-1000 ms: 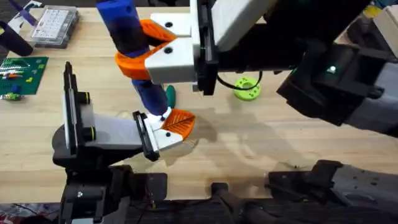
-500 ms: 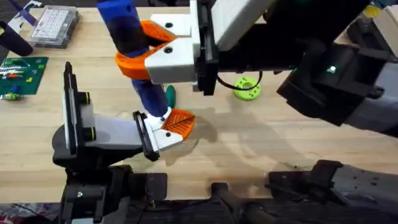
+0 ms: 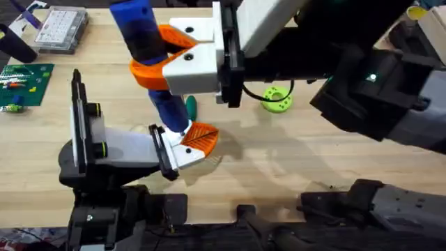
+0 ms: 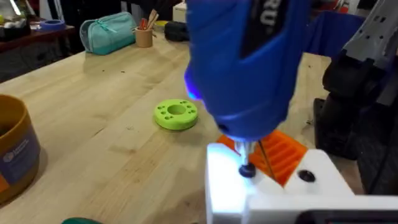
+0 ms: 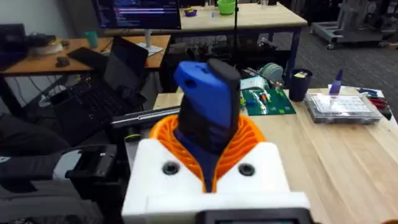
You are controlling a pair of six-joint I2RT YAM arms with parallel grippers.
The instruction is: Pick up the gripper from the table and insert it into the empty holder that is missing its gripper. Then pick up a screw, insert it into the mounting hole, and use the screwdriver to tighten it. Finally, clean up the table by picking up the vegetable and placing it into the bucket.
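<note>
Between right gripper (image 3: 157, 59) pads | screwdriver (image 3: 150, 63) clamped, bit on gripper (image 3: 195, 139)

I see the screwdriver (image 3: 148, 56) blue with a black band, gripped by orange ribbed pads (image 3: 155, 70) on white blocks of the right gripper (image 3: 157, 54). Just below the screwdriver tip, the gripper (image 3: 198, 137) is orange ribbed on white. Holder (image 3: 132, 150) white with black plate. Vegetable (image 3: 190, 107) dark green beside the screwdriver; ring disc (image 3: 277, 98) light green. Bucket (image 4: 13, 149) orange. Table (image 3: 300, 153) pale wood grain.
</note>
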